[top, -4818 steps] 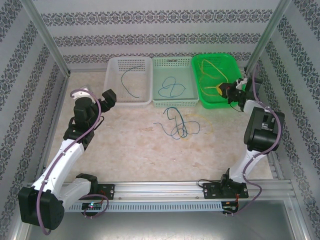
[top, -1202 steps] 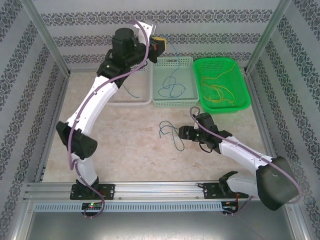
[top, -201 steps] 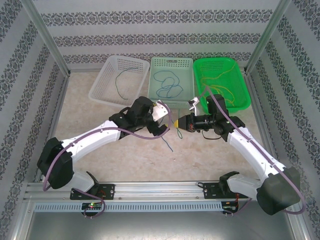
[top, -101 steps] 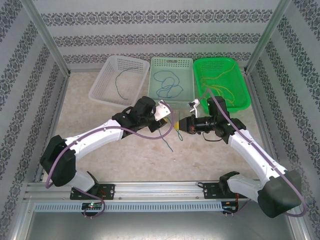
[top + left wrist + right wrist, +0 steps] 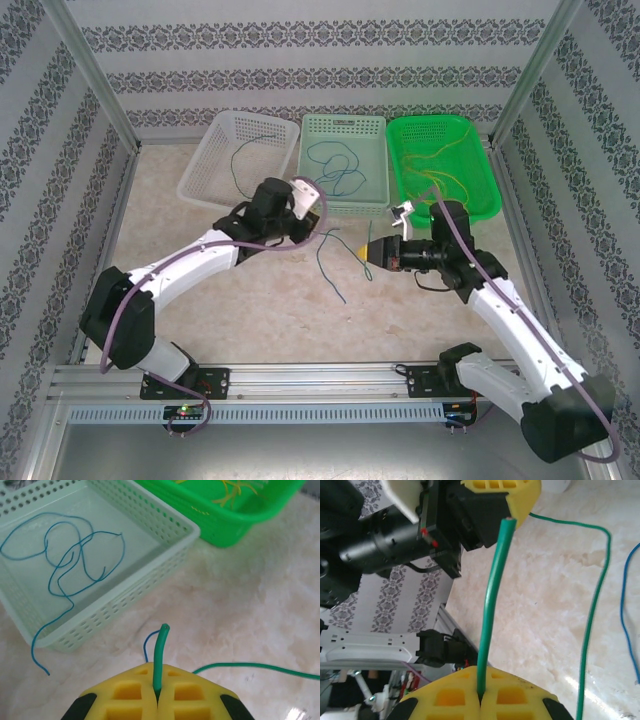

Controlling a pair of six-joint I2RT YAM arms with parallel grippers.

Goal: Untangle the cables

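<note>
Both pincers are clenched on the dark green cable point(image 5: 490, 600) above the bench point(image 5: 250, 300). The left pincer point(image 5: 158, 685) faces the right pincer point(image 5: 481, 685), with slack looping between them beside the blue cable point(image 5: 624, 605).

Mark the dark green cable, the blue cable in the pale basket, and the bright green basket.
dark green cable point(image 5: 159, 652): left wrist view, on its upright free end.
blue cable point(image 5: 123, 547): left wrist view, on the right side of its loops inside the pale basket point(image 5: 135, 587).
bright green basket point(image 5: 225, 530): left wrist view, on its near wall.
</note>
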